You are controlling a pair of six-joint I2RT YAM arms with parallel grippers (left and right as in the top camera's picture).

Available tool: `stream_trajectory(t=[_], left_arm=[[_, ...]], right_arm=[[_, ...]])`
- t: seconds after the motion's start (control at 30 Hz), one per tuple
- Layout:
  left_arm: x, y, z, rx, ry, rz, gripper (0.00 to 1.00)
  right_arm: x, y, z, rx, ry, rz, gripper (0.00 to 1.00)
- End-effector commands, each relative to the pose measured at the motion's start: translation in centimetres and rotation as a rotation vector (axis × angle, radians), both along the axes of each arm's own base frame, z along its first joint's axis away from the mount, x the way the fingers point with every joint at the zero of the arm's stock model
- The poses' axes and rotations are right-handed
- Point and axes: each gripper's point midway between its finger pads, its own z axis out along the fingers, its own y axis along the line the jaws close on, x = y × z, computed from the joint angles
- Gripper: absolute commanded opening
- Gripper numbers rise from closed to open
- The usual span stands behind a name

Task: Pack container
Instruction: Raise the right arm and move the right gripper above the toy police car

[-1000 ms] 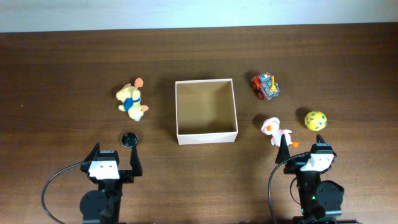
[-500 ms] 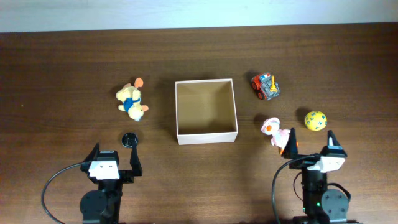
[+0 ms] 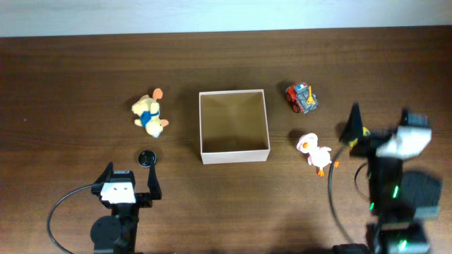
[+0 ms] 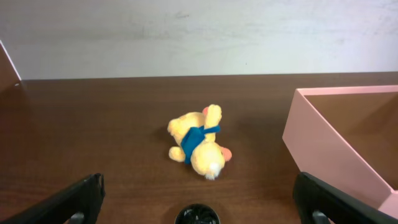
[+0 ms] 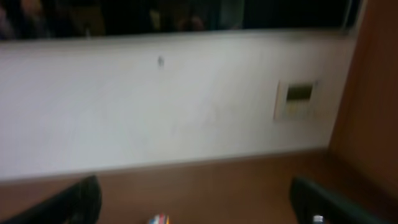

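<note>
Container (image 3: 234,152): empty. Plush dog (image 3: 150,114) loose ahead of left hand (image 3: 131,171); duck (image 3: 315,150), truck (image 3: 301,98) left of right hand (image 5: 199,205). Both hands spread, unladen.

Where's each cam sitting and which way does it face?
Overhead: above table, looking straight down; left arm, right arm show.
Left wrist: low, facing plush toy and container; left gripper open at bottom corners.
Right wrist: blurred, facing the wall; right gripper open at bottom corners.
Shared: overhead and left wrist both show plush toy and container.
</note>
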Motion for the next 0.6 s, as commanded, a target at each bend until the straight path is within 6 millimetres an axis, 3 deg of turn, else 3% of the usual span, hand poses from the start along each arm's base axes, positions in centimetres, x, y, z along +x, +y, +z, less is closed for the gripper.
stream_trajectory(t=[0.0, 0.17, 0.27, 0.43, 0.57], left_arm=[[0.0, -0.1, -0.6, 0.020, 0.006, -0.012, 0.99], [0.0, -0.1, -0.6, 0.020, 0.006, -0.012, 0.99], [0.0, -0.1, -0.6, 0.020, 0.006, -0.012, 0.99], [0.0, -0.1, -0.6, 0.020, 0.006, -0.012, 0.99], [0.0, -0.1, -0.6, 0.020, 0.006, -0.012, 0.99]], right_arm=[[3.9, 0.6, 2.9, 0.008, 0.136, 0.038, 0.99], [8.7, 1.3, 3.0, 0.020, 0.421, 0.078, 0.99], [11.4, 1.4, 1.8, 0.025, 0.558, 0.076, 0.99], [15.2, 1.4, -2.3, 0.027, 0.720, 0.078, 0.99], [17.2, 1.4, -6.9, 0.032, 0.830, 0.076, 0.99]])
